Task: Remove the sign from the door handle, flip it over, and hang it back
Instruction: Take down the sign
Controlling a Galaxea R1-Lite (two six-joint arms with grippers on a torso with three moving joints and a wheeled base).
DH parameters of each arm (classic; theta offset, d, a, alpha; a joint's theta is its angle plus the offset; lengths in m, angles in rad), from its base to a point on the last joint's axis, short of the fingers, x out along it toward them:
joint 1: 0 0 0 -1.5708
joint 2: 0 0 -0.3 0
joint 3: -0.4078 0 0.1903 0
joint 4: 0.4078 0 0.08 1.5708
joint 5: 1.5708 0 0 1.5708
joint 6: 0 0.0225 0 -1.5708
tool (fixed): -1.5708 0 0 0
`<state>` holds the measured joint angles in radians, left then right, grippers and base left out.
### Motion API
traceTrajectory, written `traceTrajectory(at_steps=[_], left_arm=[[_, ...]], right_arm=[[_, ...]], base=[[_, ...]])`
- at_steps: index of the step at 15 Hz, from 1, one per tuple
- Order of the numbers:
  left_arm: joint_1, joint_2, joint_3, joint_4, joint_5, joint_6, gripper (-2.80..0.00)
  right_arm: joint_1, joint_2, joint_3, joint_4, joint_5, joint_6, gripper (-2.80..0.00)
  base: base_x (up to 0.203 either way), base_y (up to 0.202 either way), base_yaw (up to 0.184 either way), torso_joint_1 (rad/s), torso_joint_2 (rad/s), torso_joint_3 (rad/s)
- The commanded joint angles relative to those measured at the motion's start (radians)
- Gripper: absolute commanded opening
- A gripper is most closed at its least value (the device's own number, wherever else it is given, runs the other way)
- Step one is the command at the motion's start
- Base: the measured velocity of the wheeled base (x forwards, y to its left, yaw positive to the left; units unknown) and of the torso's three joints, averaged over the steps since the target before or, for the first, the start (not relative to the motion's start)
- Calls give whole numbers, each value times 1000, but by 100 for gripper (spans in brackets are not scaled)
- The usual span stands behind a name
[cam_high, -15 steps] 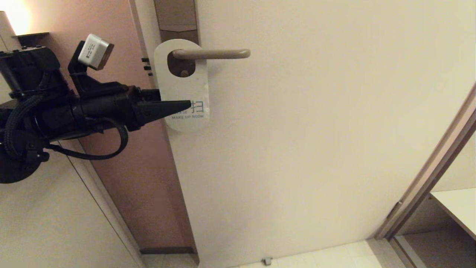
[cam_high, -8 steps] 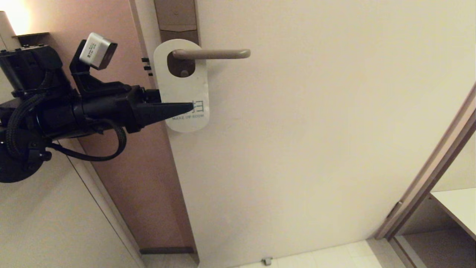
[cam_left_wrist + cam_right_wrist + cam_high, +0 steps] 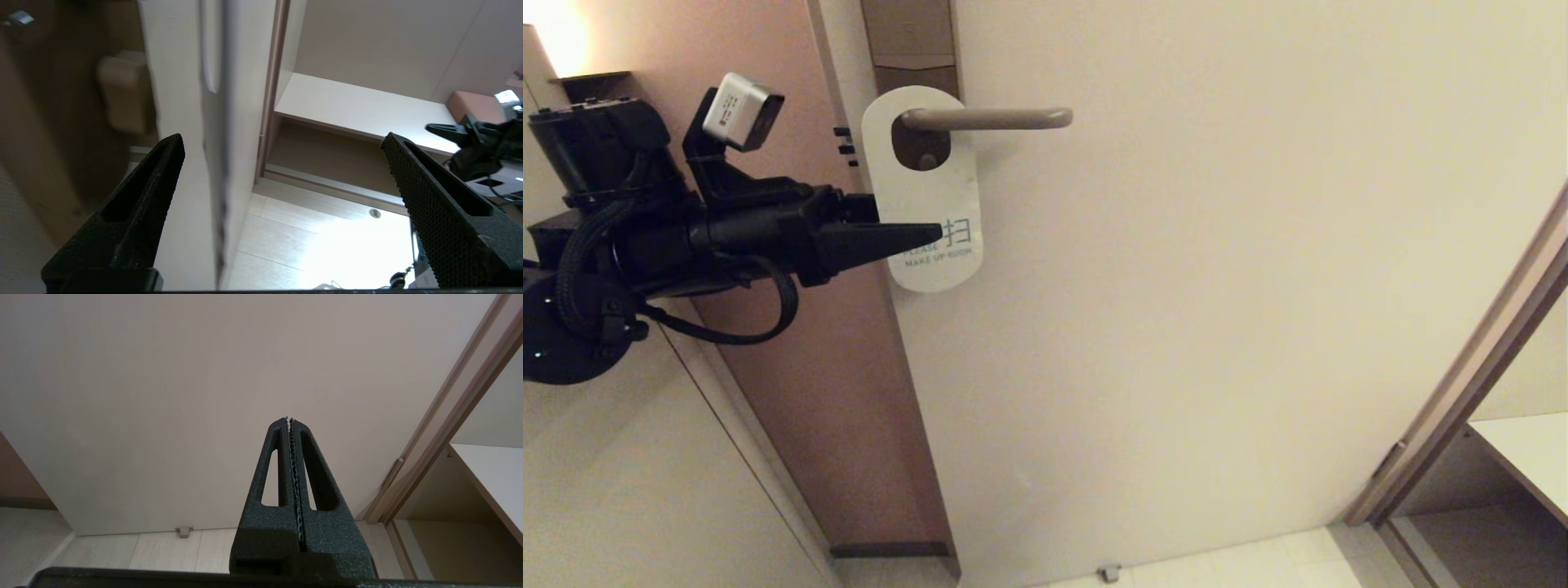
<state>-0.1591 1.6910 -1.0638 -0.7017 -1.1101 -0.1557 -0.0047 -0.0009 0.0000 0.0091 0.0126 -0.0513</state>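
Left pincer (image 3: 935,233) edged slightly rightward | reaches level, spread wide astride sign (image 3: 927,184) edge | right pincer (image 3: 288,419) closed

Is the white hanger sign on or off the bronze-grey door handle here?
On. The white hanger sign hangs by its oval hole over the bronze-grey door handle, its "MAKE UP ROOM" side facing out.

Sign (image 3: 925,189) hangs on door handle (image 3: 988,119), white "MAKE UP ROOM" side out.
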Motion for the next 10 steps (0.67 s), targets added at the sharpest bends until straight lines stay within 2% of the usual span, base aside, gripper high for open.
traceTrajectory(at_steps=[1, 6, 10], left_arm=[[5, 30, -26, -4, -4, -1, 0], [6, 65, -71, -5, -2, 2, 0], [6, 91, -70, -94, -2, -4, 0]], right_arm=[[0, 1, 0, 0, 0, -1, -280], [0, 1, 0, 0, 0, -1, -280], [0, 1, 0, 0, 0, -1, -280]], base=[[0, 0, 0, 0, 0, 0], [0, 0, 0, 0, 0, 0], [0, 0, 0, 0, 0, 0]])
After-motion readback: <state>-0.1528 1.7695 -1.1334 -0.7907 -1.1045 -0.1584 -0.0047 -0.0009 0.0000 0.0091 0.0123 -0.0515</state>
